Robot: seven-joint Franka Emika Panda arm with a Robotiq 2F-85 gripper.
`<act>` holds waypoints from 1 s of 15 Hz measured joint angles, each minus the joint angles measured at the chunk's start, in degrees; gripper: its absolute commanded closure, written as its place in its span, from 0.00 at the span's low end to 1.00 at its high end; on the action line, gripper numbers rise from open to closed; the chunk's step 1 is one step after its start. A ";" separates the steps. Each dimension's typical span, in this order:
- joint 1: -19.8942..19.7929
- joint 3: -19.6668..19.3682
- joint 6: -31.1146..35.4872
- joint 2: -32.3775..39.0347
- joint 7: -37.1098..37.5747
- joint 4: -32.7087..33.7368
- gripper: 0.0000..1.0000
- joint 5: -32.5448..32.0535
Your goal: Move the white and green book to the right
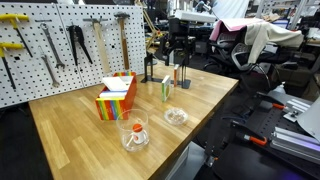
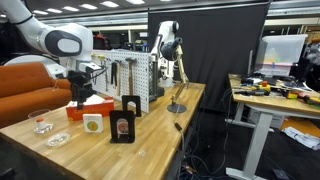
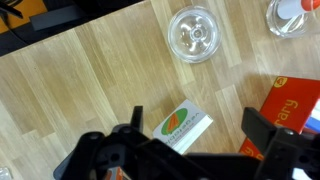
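Gripper (image 3: 196,122) hanging above a wooden table (image 3: 90,80), jaws spread wide and empty. Framed between the two fingers (image 3: 135,125) in the wrist view, lower down and clear of both: the white and green book (image 3: 183,125). In an exterior view, the book (image 1: 166,88) standing upright near the middle of the tabletop. Just beside it, a slim red-and-white upright item (image 1: 176,76); farther along, a rainbow-striped box (image 1: 116,97). Toward the table's near edge, a clear glass bowl (image 3: 192,35) and a glass (image 3: 290,15) with something orange inside. Behind, a pegboard (image 1: 60,45) hung with tools.
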 measured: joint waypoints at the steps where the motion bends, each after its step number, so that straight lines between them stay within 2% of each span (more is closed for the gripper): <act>1: 0.00 0.00 0.00 -0.15 0.00 0.00 0.00 0.00; 9: 0.00 -0.01 0.04 0.39 0.91 0.07 0.00 0.05; 15: 0.04 -0.12 1.92 6.67 14.14 3.81 0.00 0.18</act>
